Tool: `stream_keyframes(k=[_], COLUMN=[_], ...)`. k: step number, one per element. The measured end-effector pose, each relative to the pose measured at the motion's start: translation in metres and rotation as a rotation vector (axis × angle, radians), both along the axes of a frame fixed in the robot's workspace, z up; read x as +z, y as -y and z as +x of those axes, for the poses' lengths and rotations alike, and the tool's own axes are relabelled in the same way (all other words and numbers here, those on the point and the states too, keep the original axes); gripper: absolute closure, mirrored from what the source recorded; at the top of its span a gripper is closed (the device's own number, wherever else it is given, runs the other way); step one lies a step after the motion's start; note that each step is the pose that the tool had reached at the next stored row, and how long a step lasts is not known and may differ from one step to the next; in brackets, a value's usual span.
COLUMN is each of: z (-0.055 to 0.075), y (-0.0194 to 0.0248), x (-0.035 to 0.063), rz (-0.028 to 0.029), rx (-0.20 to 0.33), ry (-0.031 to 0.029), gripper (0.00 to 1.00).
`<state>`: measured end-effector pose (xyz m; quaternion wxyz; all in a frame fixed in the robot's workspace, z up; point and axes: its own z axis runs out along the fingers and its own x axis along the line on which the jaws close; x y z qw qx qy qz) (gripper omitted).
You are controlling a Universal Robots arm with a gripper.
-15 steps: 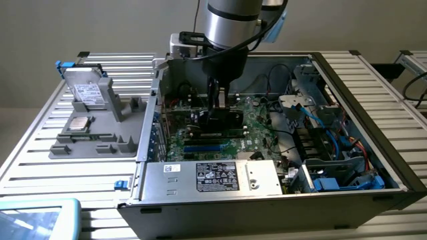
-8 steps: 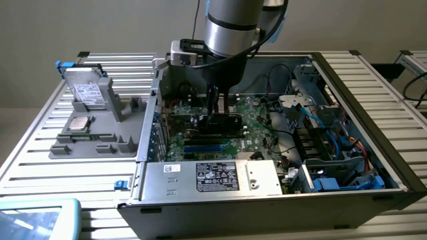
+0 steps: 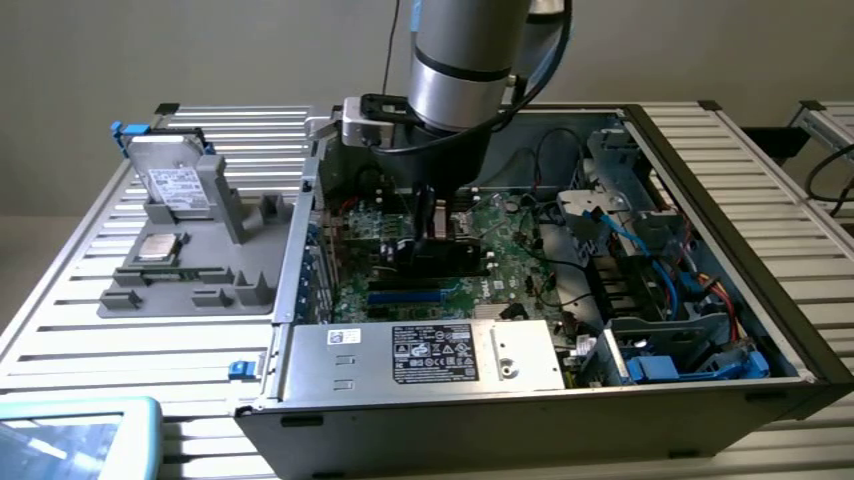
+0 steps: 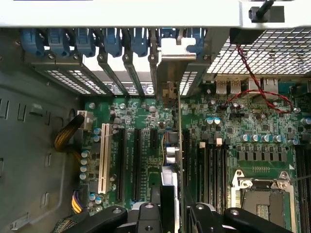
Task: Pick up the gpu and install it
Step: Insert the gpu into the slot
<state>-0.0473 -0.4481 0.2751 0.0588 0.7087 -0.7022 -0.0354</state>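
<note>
My gripper reaches down into the open computer case and is shut on the gpu, which hangs on edge, dark, over the green motherboard. From the wrist view the gpu is seen edge-on, running between my black fingers towards the case's rear wall. Its silver end bracket sits at the rear slot openings, next to the blue latches. The card stands in line with the black expansion slots. I cannot tell whether its edge is down in a slot.
A grey fixture at the exterior view's left holds a silver white-labelled drive and a small square CPU chip. Inside the case are the power supply, cables, a white slot and the CPU socket.
</note>
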Motion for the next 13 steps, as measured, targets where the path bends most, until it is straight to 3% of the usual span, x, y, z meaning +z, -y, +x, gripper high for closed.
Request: stream_keyframes(k=[4, 13], z=[-0.0006, -0.0056], y=[0.0004, 0.0010], x=[-0.0066, -0.0102], rz=[-0.0001, 0.0000], rx=[0.000, 0.000], ry=[-0.0024, -0.0047], gripper=[0.73, 0.73])
